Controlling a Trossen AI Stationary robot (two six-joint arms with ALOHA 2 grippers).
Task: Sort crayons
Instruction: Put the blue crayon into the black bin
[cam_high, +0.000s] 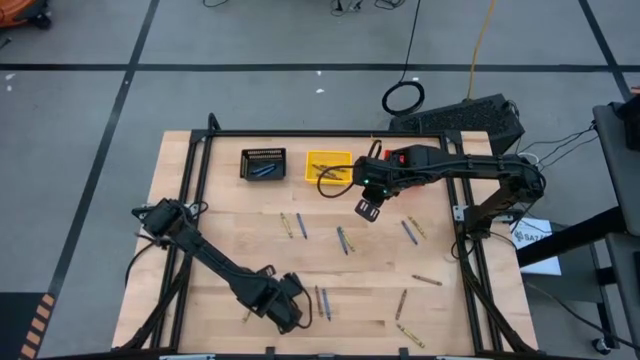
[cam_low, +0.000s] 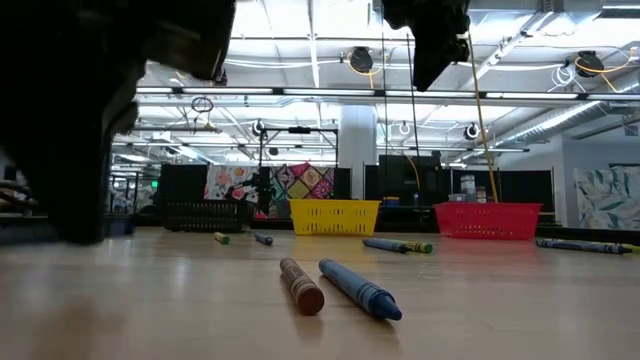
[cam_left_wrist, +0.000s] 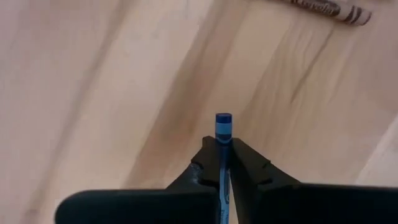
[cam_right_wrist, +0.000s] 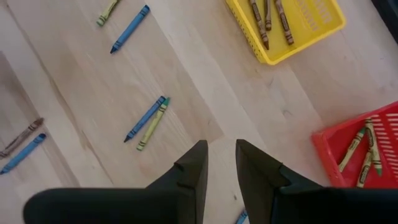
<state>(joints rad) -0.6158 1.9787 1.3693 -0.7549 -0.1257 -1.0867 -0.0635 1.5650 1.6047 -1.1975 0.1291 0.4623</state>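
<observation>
Between left fingers (cam_left_wrist: 249, 168): blue crayon (cam_left_wrist: 223, 127).

Three small plastic bins stand in a row at the far edge of the pale wooden table (cam_high: 230, 240): a black one (cam_high: 264, 164), a yellow one (cam_high: 328, 166) and a red one (cam_high: 405, 158), the right arm crossing over the red. Thin crayons lie scattered across the middle (cam_high: 343, 240) and right (cam_high: 427, 280); bare wood lies open between the bins and the left arm.

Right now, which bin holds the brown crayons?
The yellow bin: brown crayons lie in it. The red bin holds yellow-olive ones.
</observation>
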